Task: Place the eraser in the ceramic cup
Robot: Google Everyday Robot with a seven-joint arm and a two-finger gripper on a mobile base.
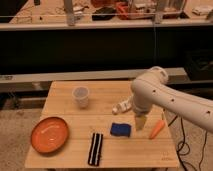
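The eraser, a black bar with white stripes, lies flat near the front edge of the wooden table, left of centre. The ceramic cup, pale and round, stands upright at the back left of the table. My gripper hangs from the white arm that reaches in from the right. It points down well above the table, between a blue pad and a carrot. It is to the right of the eraser and farther back, and well right of the cup. It holds nothing that I can see.
An orange plate sits at the front left. A blue pad lies mid-table, an orange carrot to its right, and a white tube behind them. A dark shelf unit runs behind the table.
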